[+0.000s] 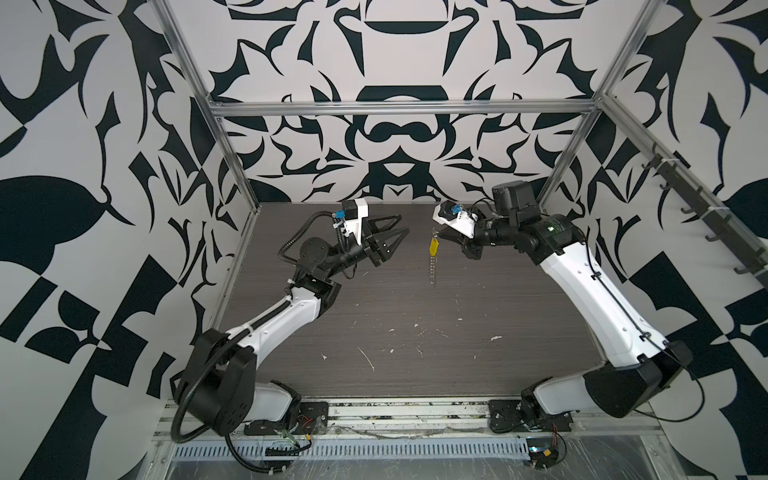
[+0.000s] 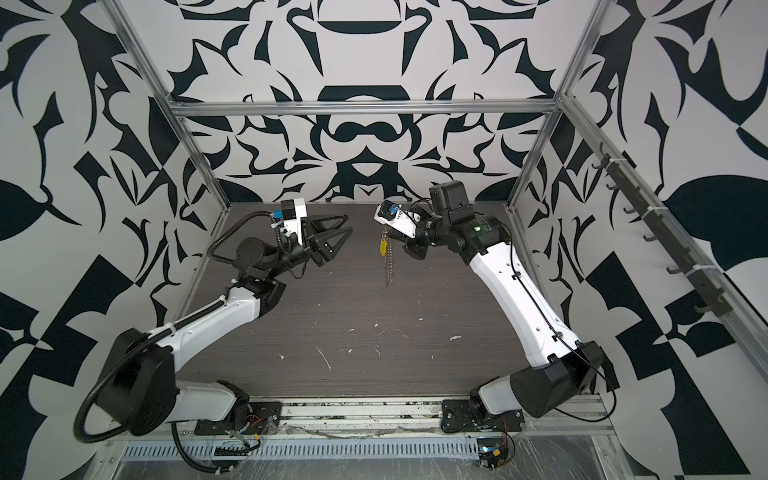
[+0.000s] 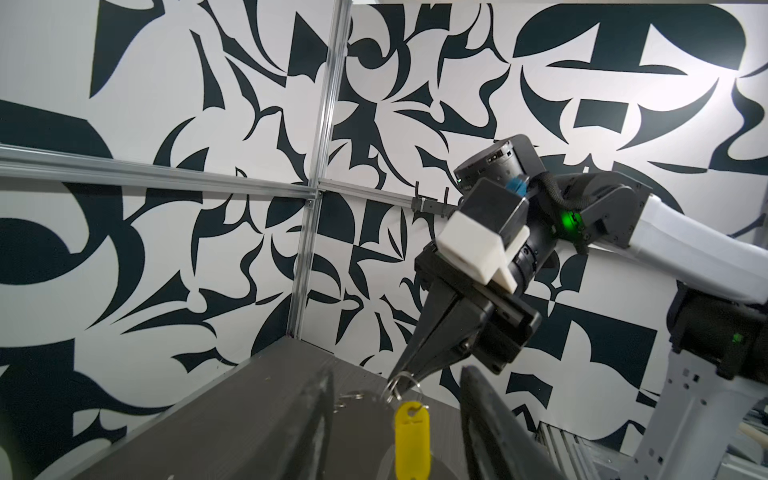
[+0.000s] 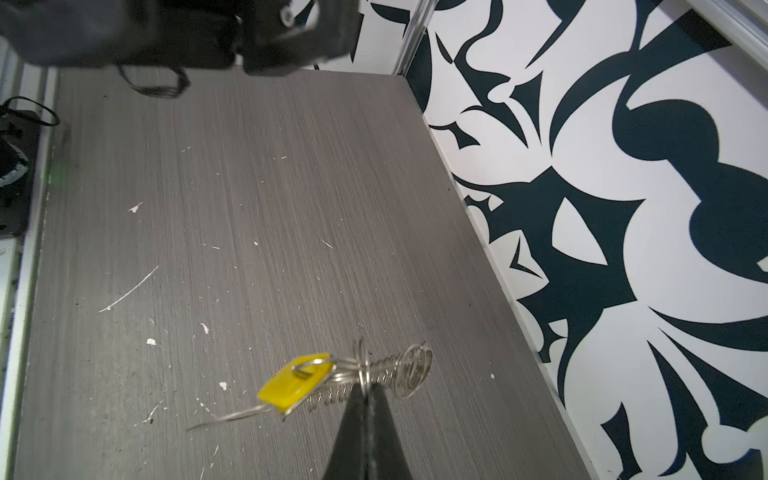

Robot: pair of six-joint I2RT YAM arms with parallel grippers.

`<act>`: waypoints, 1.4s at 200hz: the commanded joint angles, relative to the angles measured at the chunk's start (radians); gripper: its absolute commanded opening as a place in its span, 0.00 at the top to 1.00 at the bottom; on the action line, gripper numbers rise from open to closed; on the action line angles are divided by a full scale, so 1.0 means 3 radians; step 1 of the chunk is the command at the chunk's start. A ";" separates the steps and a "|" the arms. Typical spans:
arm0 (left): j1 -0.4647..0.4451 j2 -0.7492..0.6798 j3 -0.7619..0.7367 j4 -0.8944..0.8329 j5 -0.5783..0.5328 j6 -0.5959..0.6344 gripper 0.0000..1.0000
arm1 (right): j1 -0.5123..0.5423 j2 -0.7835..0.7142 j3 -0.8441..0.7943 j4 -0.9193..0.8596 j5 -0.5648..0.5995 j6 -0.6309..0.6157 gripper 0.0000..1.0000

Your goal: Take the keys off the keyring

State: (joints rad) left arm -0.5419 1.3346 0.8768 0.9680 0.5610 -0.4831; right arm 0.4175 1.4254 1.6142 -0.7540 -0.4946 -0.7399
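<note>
While aloft, keyring [image 4: 361,360] in right hand [image 4: 365,388]

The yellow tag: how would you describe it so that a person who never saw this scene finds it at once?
Look above the far middle of the grey table. There the right gripper pinches a thin metal ring. The yellow tag hangs from it beside a silvery chain, and it is the only coloured piece.

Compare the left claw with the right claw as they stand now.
The left claw stands open; the right claw is shut.
The left claw holds nothing; the right claw pinches the keyring, with the yellow key tag and chain hanging below it.
Shared: both are black, raised above the table, with their tips facing each other.
</note>
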 commanded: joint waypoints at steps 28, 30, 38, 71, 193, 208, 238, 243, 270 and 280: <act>-0.0386 -0.0363 0.0363 -0.1860 -0.0930 0.0334 0.49 | 0.0115 -0.0106 -0.0078 0.0521 0.0268 0.0247 1.00; -0.0397 -0.0366 0.0373 -0.1885 -0.0955 0.0333 0.50 | 0.0120 -0.0104 -0.0078 0.0527 0.0276 0.0255 1.00; -0.0436 -0.0363 0.0399 -0.1941 -0.1017 0.0324 0.50 | 0.0128 -0.0096 -0.0076 0.0555 0.0292 0.0279 1.00; -0.0522 -0.0309 0.0440 -0.1962 -0.1098 0.0301 0.52 | 0.0180 -0.0085 -0.0076 0.0614 0.0347 0.0339 1.00; -0.0612 0.0040 0.0626 -0.1896 -0.1042 0.0223 0.58 | 0.0278 -0.0020 0.0057 0.0476 0.0422 0.0296 1.00; -0.0617 0.0069 0.0646 -0.1856 -0.1024 0.0213 0.59 | 0.0285 -0.0011 0.0076 0.0463 0.0432 0.0284 1.00; -0.0627 0.0102 0.0671 -0.1841 -0.1059 0.0210 0.61 | 0.0306 -0.0001 0.0118 0.0425 0.0447 0.0274 1.00; -0.0628 0.0106 0.0672 -0.1836 -0.1061 0.0209 0.62 | 0.0309 0.0002 0.0125 0.0424 0.0450 0.0277 1.00; -0.0625 0.0122 0.0678 -0.1815 -0.1082 0.0192 0.79 | 0.0324 -0.0009 0.0126 0.0413 0.0467 0.0268 1.00; -0.0626 0.0127 0.0680 -0.1812 -0.1099 0.0183 0.81 | 0.0326 -0.0013 0.0131 0.0404 0.0467 0.0263 1.00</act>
State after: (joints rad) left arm -0.7269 1.3617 1.0473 0.3927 0.2459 -0.4160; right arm 0.5076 1.4364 1.6020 -0.6556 -0.3557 -0.6582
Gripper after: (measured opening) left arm 0.209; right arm 0.042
